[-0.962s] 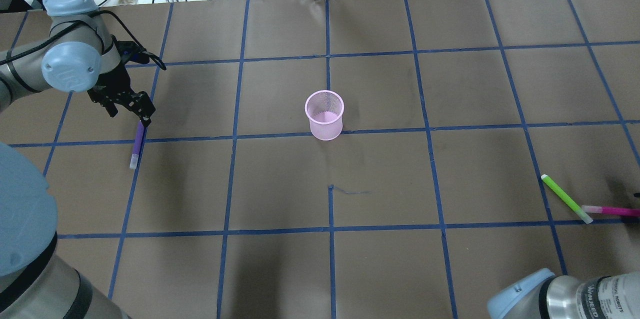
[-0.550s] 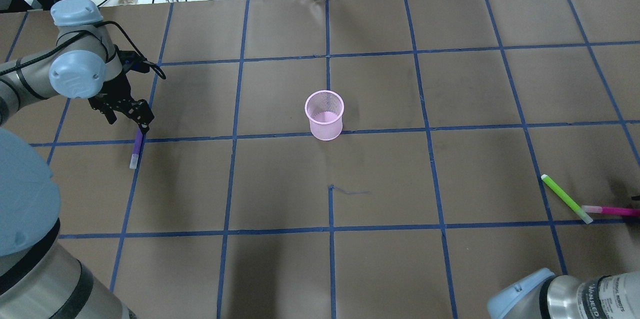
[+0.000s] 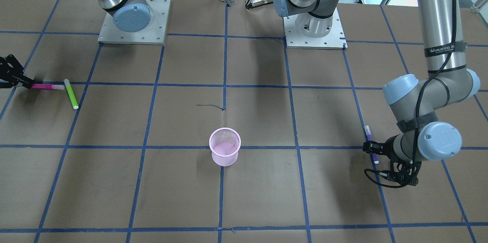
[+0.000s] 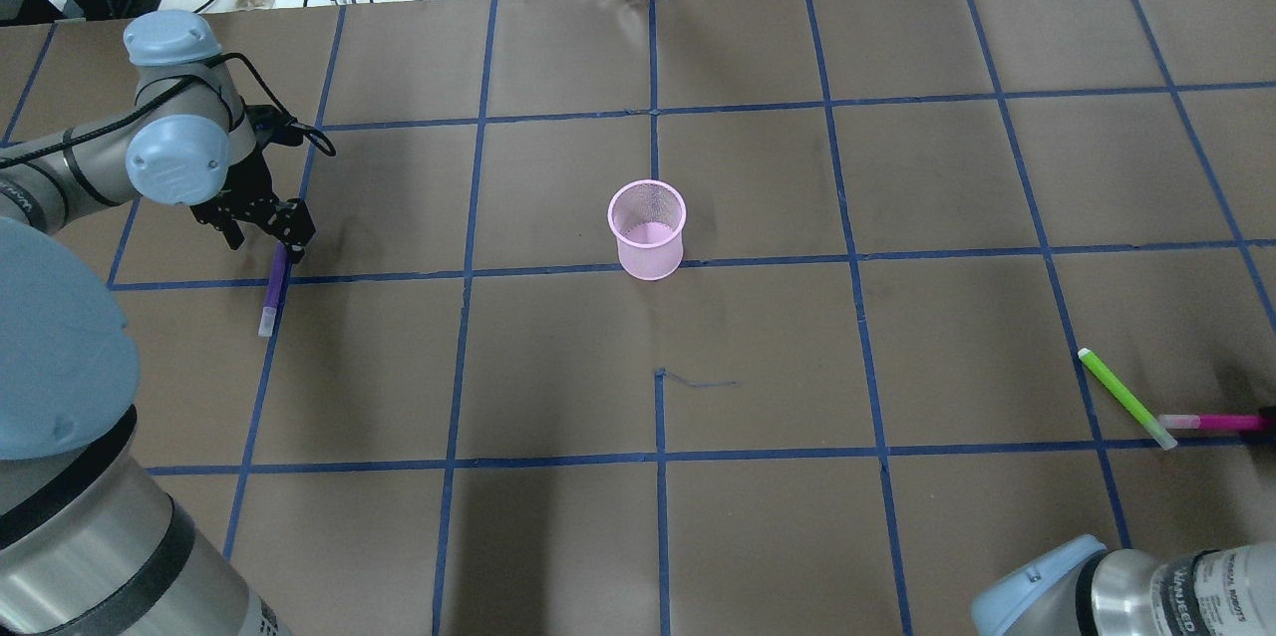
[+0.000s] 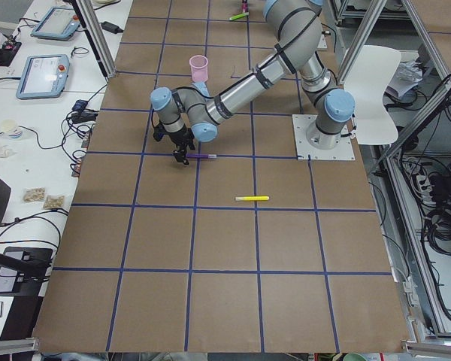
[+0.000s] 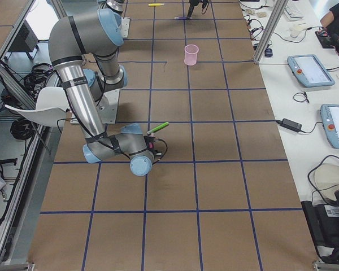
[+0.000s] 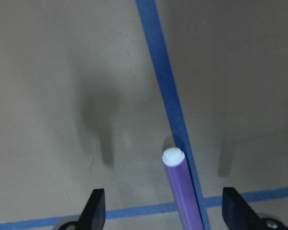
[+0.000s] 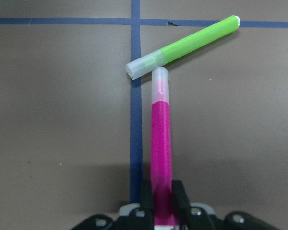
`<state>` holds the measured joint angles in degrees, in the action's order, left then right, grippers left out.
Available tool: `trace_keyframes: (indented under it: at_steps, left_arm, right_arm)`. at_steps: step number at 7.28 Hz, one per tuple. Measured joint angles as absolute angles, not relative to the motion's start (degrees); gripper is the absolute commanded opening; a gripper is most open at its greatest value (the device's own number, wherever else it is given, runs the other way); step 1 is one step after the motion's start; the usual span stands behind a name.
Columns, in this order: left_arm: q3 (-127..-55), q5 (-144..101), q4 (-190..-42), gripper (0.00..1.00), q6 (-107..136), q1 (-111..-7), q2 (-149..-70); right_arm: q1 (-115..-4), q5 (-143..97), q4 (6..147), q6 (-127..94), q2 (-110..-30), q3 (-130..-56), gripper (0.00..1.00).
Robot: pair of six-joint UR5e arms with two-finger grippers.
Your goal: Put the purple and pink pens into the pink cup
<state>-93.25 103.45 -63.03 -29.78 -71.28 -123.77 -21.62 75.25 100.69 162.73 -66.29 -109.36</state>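
Pink pen (image 8: 162, 143) clamped in right gripper (image 8: 162, 190); right arm label (image 4: 1232, 580) reads "UNIVERSAL ROBOTS".

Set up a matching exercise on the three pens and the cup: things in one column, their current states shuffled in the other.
Things
1. slim purple plastic pen
2. slim pink plastic pen
3. slim green plastic pen
4. pink wire-mesh cup

States
A. standing upright and empty, mid-table
B. clamped in the shut right end effector
C. lying free, its capped end by another pen's tip
D. lying within the open left end effector

Pairs: 1-D, 2-B, 3-C, 4-A
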Motion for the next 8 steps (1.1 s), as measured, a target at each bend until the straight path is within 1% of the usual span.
trace_keyframes:
  at_steps: [1,2,3,5,6,7,8]
  left_arm:
    - [-93.2,103.4,-62.6,0.71,-29.5,-71.3,-123.9]
    - [-93.2,103.3,-62.4,0.66,-29.2,-71.5,-123.9]
    - [-93.2,103.1,-62.3,0.66,-28.5,-71.6,-123.8]
    - [-93.2,102.6,-62.2,0.65,-27.5,-71.7,-123.9]
    - [-93.2,102.5,-62.3,0.49,-27.3,-71.7,-124.0]
    - [-93.2,102.4,-62.3,0.38,-27.2,-71.7,-124.0]
    - [-93.2,102.0,-62.3,0.34,-27.2,-71.8,-123.9]
  right_arm:
    - [-21.6,75.3,100.6,162.5,-66.4,-109.3,0.0]
    - [-21.6,75.2,100.6,162.1,-66.9,-108.9,0.0]
    - [-21.7,75.1,100.5,161.4,-67.8,-107.8,0.0]
    - [-22.9,75.0,99.7,157.1,-70.2,-101.9,0.0]
    - [-24.5,75.4,98.8,154.1,-72.3,-98.8,0.0]
    - [-26.7,76.0,97.7,151.1,-75.1,-96.6,0.0]
    - [-29.6,76.7,95.6,147.9,-78.9,-95.3,0.0]
